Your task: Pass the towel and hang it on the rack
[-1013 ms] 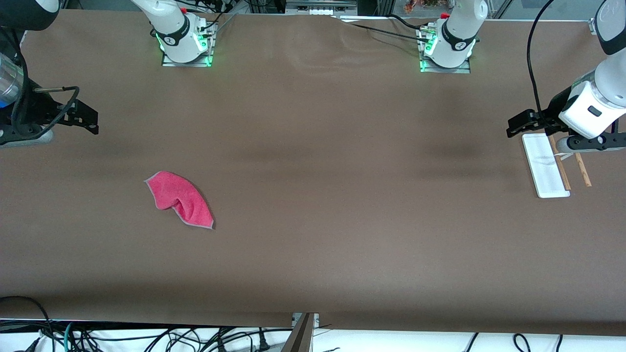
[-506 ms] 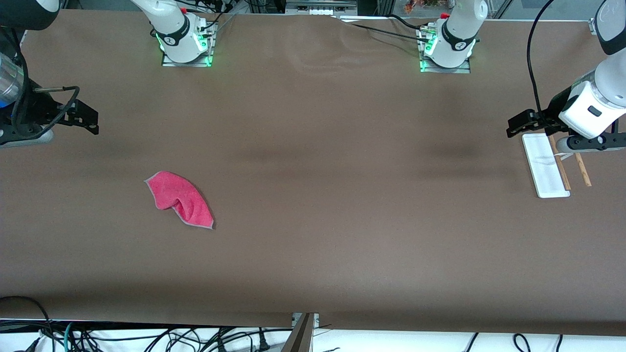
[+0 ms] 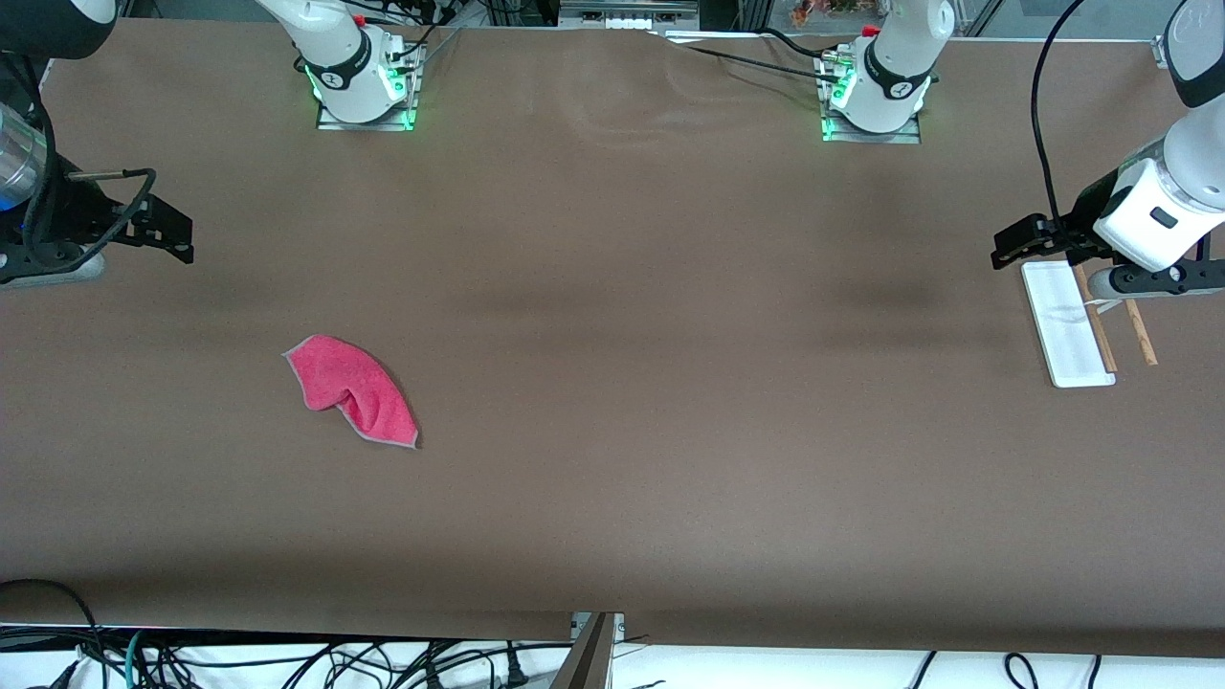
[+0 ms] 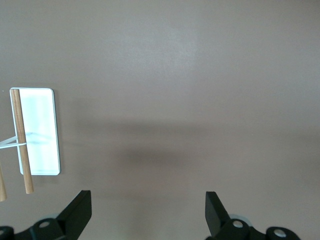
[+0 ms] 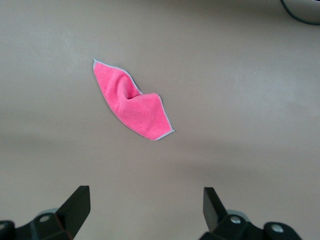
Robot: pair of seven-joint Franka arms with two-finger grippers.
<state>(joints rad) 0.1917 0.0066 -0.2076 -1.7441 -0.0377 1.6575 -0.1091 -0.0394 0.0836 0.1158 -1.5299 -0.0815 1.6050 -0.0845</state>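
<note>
Fingers on both grippers stand wide apart and hold nothing, as each wrist view shows bare table between the two black tips. The towel (image 3: 351, 389) lies crumpled on the table, pink face up with a fold running through it and thin grey edging around it, toward the right arm's end and roughly midway between the robots' edge and the edge nearest the front camera. Nothing touches it. The right gripper (image 3: 163, 230) hangs above the table close to that end's edge, well apart from the towel and nearer the robots' edge than it; its own wrist view looks down on the towel (image 5: 132, 101) with the open fingers (image 5: 77, 206) clear of the cloth. The rack (image 3: 1070, 325) stands at the left arm's end of the table, its white base flat on the surface and its two brown rods bare. The left gripper (image 3: 1017, 239) hovers just beside the rack, over its end toward the robots' edge, and the left wrist view shows the rack (image 4: 35, 131) off to one side with nothing draped on it. Judging by this layout, no step of the task is done: the towel is not yet picked up, so the grasp, the handover between arms and the hanging all remain.
</note>
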